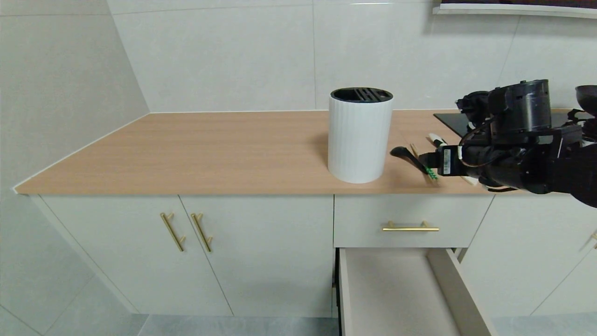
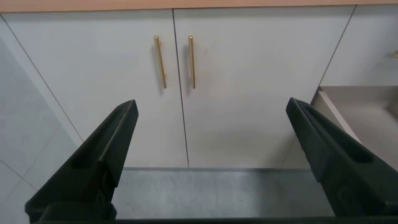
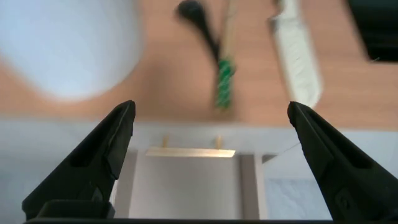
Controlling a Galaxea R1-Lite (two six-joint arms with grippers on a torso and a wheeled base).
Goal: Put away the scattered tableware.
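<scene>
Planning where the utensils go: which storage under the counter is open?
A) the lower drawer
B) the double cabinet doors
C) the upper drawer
A: the lower drawer is pulled out, showing its bare inside, while the upper drawer and cabinet doors sit shut.

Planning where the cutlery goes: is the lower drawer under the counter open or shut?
Open. The lower drawer is pulled out beneath the shut upper drawer, and its pale inside is showing.

Print on the right arm's white sticker [image 1: 446, 161] is illegibly small.
</scene>
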